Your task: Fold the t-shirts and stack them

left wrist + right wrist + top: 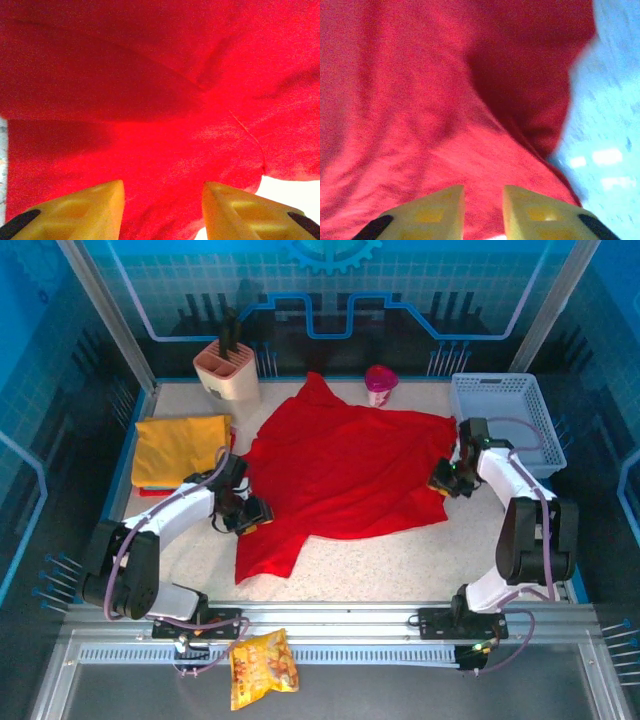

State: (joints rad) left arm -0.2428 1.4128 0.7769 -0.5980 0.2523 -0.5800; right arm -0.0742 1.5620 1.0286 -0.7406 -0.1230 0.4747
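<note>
Jaws on your left gripper (246,512) stand partly open. In the left wrist view its two yellow fingers (95,207) sit well apart at the bottom, with red cloth across the gap and nothing pinched between them. Your right gripper (446,480) has its jaws drawn close. In the right wrist view only a narrow slit separates the yellow fingers (437,207), red cloth shows in that slit, and you cannot tell whether the cloth is actually gripped.

The bright red soft cloth t-shirt (345,475) lies spread and rumpled across the middle of the frame, one corner pointing toward the top and another trailing toward the lower left. Your left gripper is at its left edge and your right gripper at its right edge.

The mustard yellow cloth t-shirt (180,448) lies folded flat at the left of the speckled white tabletop (400,560), just beside the red one.

Along the top edge stand a pale pink utensil holder (227,372) and a small pink cup (380,385). A white plastic lattice basket (500,405) sits at the upper right. A crinkly yellow-orange snack bag (263,668) lies at the bottom, on the metal rail.
</note>
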